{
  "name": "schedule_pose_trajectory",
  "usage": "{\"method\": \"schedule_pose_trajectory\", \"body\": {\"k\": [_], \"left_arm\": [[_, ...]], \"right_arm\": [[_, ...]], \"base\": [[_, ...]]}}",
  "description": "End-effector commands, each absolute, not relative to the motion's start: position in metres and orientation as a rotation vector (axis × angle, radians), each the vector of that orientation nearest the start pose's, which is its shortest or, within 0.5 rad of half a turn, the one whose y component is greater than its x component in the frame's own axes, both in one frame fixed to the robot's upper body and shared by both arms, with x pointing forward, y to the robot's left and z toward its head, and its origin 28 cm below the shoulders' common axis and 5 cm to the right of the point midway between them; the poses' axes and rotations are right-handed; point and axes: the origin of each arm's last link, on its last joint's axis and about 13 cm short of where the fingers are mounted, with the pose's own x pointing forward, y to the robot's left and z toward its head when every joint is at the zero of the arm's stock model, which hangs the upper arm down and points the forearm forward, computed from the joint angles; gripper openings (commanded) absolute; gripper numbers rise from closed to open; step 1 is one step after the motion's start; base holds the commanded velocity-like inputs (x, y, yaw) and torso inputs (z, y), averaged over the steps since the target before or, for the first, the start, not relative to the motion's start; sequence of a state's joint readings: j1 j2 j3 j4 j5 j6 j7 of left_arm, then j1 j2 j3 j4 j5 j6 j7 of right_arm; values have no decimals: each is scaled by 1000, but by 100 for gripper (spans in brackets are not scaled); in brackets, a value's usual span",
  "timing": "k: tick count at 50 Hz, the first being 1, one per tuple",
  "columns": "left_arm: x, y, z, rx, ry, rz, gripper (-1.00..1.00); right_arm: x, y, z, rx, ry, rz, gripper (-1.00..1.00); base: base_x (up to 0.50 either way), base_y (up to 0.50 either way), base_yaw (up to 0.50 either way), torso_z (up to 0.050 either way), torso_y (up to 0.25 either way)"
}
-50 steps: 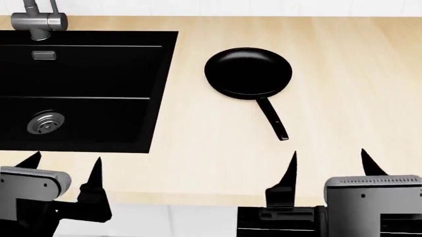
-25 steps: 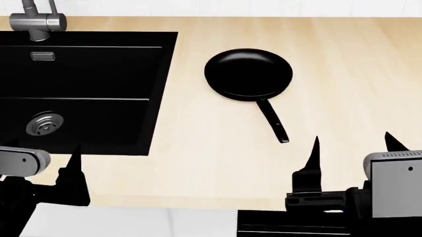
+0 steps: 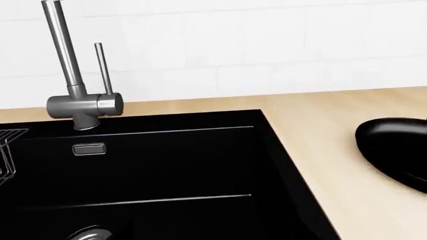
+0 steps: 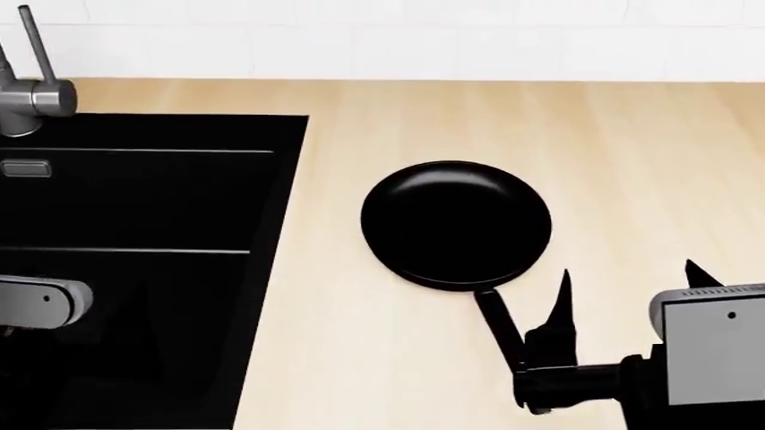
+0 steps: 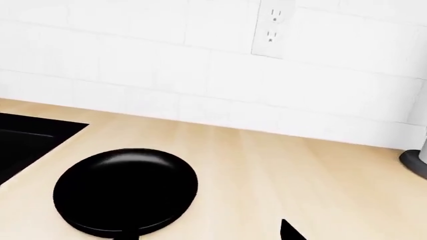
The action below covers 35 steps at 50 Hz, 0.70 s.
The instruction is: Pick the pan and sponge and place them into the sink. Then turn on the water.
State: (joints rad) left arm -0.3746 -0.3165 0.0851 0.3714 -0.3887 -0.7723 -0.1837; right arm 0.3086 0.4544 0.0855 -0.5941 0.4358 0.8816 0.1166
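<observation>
Head view: round all-black frying pan (image 4: 456,224) lies on the pale wooden counter (image 4: 622,161), beside the matte-black sink (image 4: 132,206). Right gripper (image 4: 622,296), fingers spread, empty, sits near its handle. Left gripper's state cannot be told. Nothing placed yet; no sponge visible.

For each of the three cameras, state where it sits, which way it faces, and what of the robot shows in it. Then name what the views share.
Left wrist view: low on the left arm, facing the tiled wall over the sink and faucet; the gripper's fingertips show faintly.
Head view: high, looking down on the counter, pan and sink; the right gripper shows open, and a piece of the left arm.
Right wrist view: low, facing the wall and its outlet; two fingertips show.
All three share the pan and sink.
</observation>
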Motion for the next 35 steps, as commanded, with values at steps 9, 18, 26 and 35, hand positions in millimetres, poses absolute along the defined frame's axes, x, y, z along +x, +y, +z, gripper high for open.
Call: {"method": "schedule_pose_trajectory", "body": {"k": [9, 18, 26, 35], "left_arm": [[258, 244, 127, 44, 85, -42, 100], [260, 244, 125, 44, 93, -43, 100], [260, 239, 121, 55, 108, -58, 100], [260, 240, 121, 51, 110, -59, 100]], "right_arm": [[226, -163, 171, -122, 108, 109, 100], [228, -152, 178, -151, 294, 232, 100], [246, -150, 179, -179, 361, 289, 100], [273, -149, 174, -159, 430, 335, 100]], "base": [[224, 0, 0, 0, 2], [0, 0, 0, 0, 0], [0, 0, 0, 0, 0], [0, 0, 0, 0, 0]]}}
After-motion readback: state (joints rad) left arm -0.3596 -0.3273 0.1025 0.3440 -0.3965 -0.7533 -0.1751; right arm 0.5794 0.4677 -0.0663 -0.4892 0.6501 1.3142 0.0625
